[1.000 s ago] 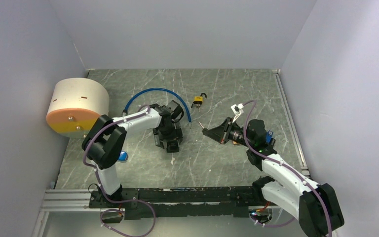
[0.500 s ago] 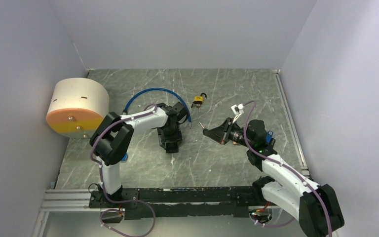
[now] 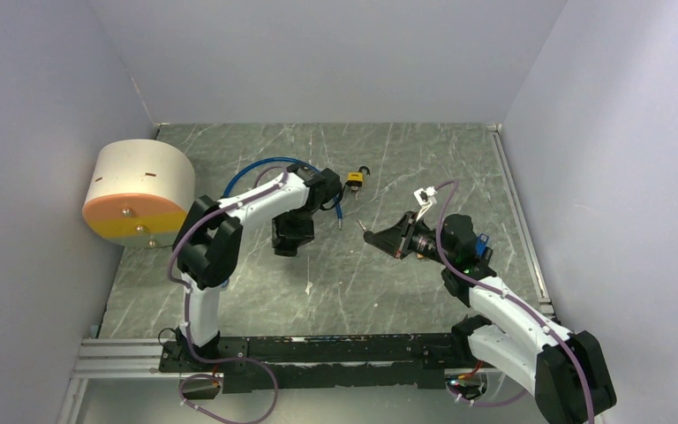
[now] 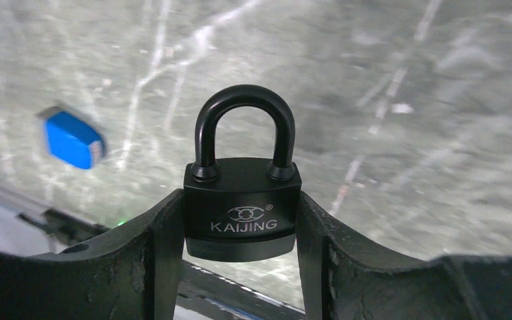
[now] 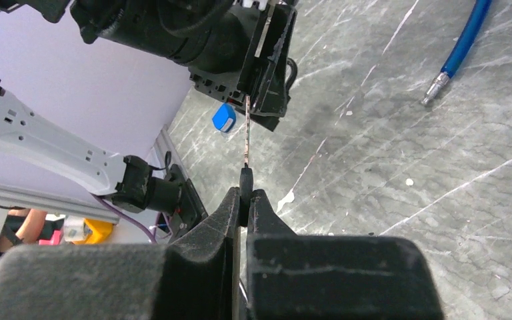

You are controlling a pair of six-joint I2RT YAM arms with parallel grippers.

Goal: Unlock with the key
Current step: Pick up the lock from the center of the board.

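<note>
Left wrist view: the left gripper (image 4: 240,197) is clamped on a black padlock (image 4: 242,213) of matte metal, marked KAIJING. One finger (image 4: 150,253) presses each side of its body, and the curved shackle stands upright with both legs seated in the body. Beneath it lies the grey marbled worktop (image 4: 400,100), and a small blue block (image 4: 72,138) shows blurred at the left.

From above, that gripper (image 3: 285,240) hangs left of the worktop's middle. The right gripper (image 3: 380,237) is over the middle, a little toward the right edge, pinched tight on a thin silver key (image 5: 247,137) with a dark head. In the right wrist view the blade sticks straight out from the fingertips (image 5: 230,207) toward the left gripper. There the blade's tip overlaps that gripper's black housing, but from overhead the two grippers are apart, so key and black padlock do not meet.

A yellow padlock (image 3: 353,181) lies toward the far edge, near its middle. A blue hose (image 3: 274,164) with a metal end arcs just left of it. A large cream drum (image 3: 137,194) with an orange-and-yellow face sits at the left edge.
</note>
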